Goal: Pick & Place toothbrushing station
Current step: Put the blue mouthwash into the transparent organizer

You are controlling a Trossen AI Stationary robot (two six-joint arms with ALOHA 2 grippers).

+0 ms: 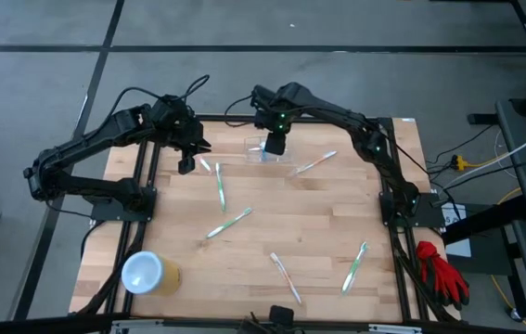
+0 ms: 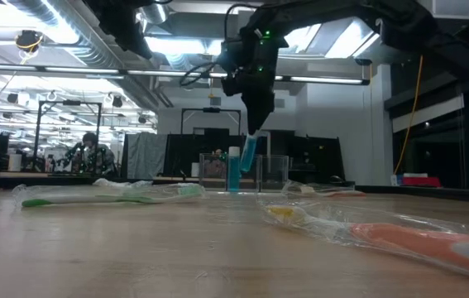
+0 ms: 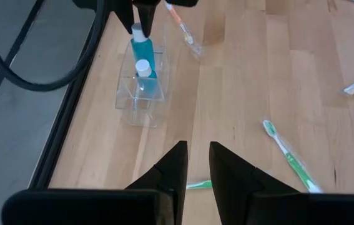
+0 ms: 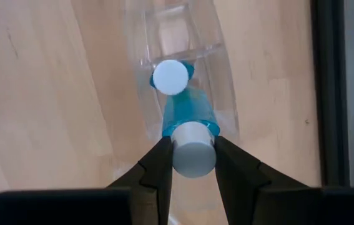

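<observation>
The clear plastic holder stands on the table near its far edge; it also shows in the low view and the left wrist view. A blue tube with a white cap stands upright in it. My right gripper is above the holder, shut on a second blue tube. My left gripper hovers to the holder's left, narrowly open and empty; it also shows in the high view. My right gripper pinches the second tube at its white-capped top end between its two fingers. The fingers come from above, pointing down. The tube hangs tilted below them, and its lower end reaches down inside the clear holder.
Several wrapped toothbrushes lie scattered on the wooden table, one just near of my left gripper and one right of the holder. A yellow cup with a white top stands at the near left. Red gloves lie off the right edge.
</observation>
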